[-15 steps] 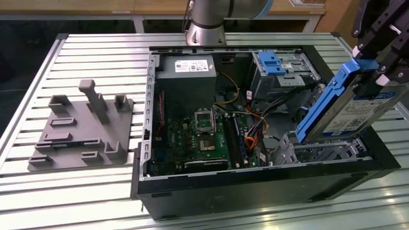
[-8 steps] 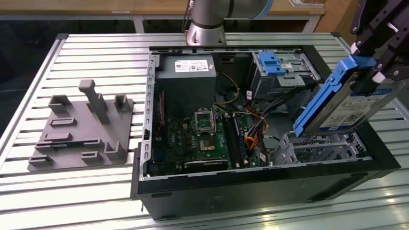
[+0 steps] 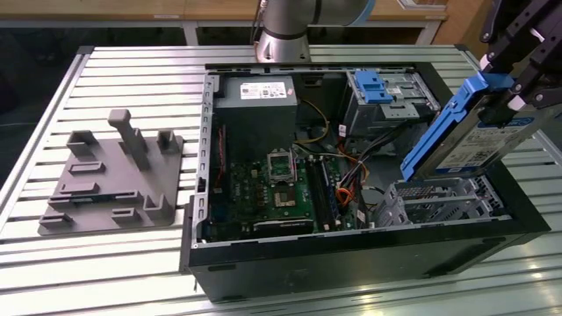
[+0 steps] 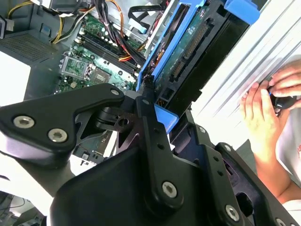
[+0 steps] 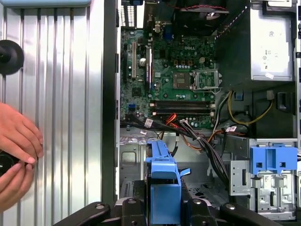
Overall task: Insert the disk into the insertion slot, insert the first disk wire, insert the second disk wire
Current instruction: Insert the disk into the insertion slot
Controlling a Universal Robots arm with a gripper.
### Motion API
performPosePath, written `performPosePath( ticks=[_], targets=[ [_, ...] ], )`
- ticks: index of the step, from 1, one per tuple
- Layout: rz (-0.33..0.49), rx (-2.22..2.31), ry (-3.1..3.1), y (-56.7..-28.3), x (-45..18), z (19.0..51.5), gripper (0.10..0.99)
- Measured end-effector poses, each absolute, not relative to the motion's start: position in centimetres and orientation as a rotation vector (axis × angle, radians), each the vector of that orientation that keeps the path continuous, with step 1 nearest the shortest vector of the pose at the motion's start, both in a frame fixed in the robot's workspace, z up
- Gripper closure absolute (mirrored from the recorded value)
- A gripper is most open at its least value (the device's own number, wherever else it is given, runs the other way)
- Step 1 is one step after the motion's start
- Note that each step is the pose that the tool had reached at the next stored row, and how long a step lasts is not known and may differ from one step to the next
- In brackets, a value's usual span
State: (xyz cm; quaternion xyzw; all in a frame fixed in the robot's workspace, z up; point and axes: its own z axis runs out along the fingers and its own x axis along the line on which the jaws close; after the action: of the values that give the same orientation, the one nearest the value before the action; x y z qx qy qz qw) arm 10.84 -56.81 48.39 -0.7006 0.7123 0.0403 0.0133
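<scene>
Overhead, we saw the black tool clamped on the flat silver disk with its white label and bright blue plastic carrier, holding it steeply tilted at the exterior view's right. The disk's lower end hung just over the boxy silver perforated insertion slot, and we could not tell whether the two touched. That slot sat in a near corner of the open black computer case, beside the green motherboard, with a taller grey bay with a blue latch beyond it. In the second wrist view the tool's dark fingers pressed against the blue carrier's edge. The case stood on a slatted metal worktop, right next to a grey plastic fixture. In the first wrist view a person's hands lay over the worktop beside the case.
</scene>
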Motion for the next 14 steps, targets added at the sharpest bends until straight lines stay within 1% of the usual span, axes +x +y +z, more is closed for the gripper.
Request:
performPosePath(
  ticks=[14],
  targets=[
    [0.126,-2.182,2.219,-56.83,11.79,48.38,0.725]
  ],
)
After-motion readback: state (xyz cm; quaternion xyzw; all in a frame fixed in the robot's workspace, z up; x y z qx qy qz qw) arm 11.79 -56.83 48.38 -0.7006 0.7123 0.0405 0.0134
